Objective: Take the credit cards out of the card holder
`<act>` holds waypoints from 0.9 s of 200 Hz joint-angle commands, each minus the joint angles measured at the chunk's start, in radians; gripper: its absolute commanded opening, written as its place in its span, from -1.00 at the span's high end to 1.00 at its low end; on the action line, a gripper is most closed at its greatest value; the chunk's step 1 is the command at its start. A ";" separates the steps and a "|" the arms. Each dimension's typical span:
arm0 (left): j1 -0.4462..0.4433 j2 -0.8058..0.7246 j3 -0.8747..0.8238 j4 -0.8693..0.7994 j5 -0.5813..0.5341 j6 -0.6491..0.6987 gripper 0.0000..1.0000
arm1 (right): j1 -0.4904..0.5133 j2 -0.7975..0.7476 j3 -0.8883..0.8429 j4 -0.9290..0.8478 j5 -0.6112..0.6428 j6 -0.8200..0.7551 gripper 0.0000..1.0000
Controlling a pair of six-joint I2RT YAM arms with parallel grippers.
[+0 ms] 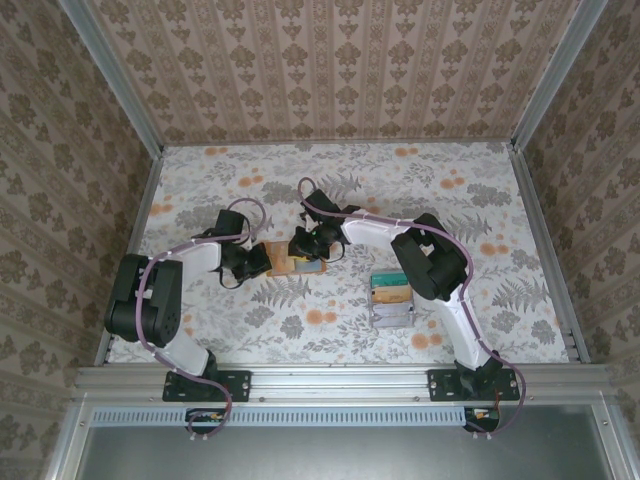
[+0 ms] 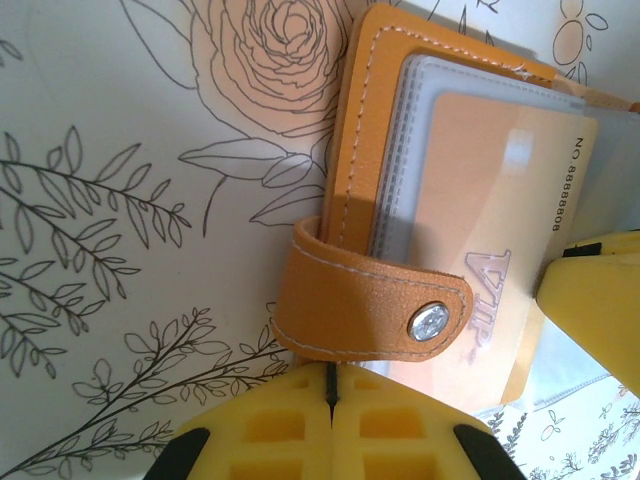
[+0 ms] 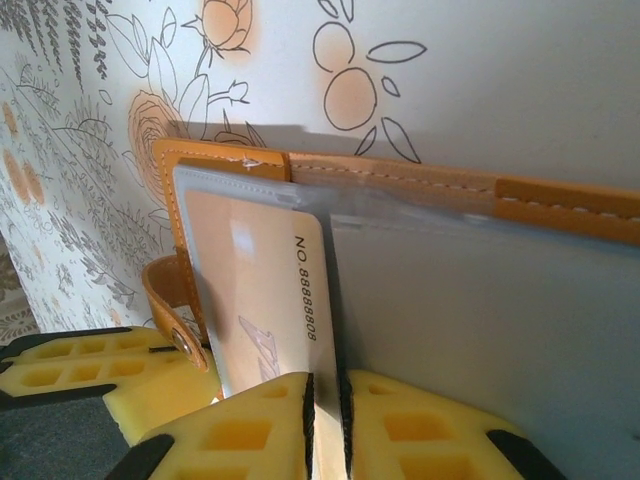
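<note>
The orange card holder (image 1: 282,262) lies open on the table between both arms. In the left wrist view its cover (image 2: 365,130) and snap strap (image 2: 360,300) show, with a tan-orange credit card (image 2: 500,180) in a clear sleeve. My left gripper (image 2: 330,385) is shut at the holder's edge just under the strap. In the right wrist view my right gripper (image 3: 325,415) is closing on the edge of the credit card (image 3: 260,270), numbered 8888808, beside the grey-blue inner face (image 3: 500,330). From above, the left gripper (image 1: 258,262) and right gripper (image 1: 308,248) flank the holder.
A grey rectangular tray (image 1: 392,315) with teal and yellow cards sits right of the holder, near the right arm's forearm. The floral table cover (image 1: 330,190) is bounded by patterned walls on three sides. The left gripper's yellow fingers (image 3: 70,370) sit close beside my right jaws.
</note>
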 commanded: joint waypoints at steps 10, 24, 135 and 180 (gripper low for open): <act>-0.006 0.039 -0.006 -0.027 -0.019 -0.007 1.00 | 0.007 0.035 0.032 -0.016 -0.033 0.010 0.60; -0.006 0.040 -0.005 -0.030 -0.020 -0.006 1.00 | 0.007 0.035 0.030 -0.019 -0.031 0.011 0.84; -0.002 0.043 0.004 -0.039 -0.032 -0.003 1.00 | -0.046 -0.153 -0.131 -0.027 0.112 -0.006 1.00; 0.000 0.041 0.005 -0.039 -0.030 -0.003 1.00 | -0.057 -0.214 -0.139 -0.074 0.142 -0.043 1.00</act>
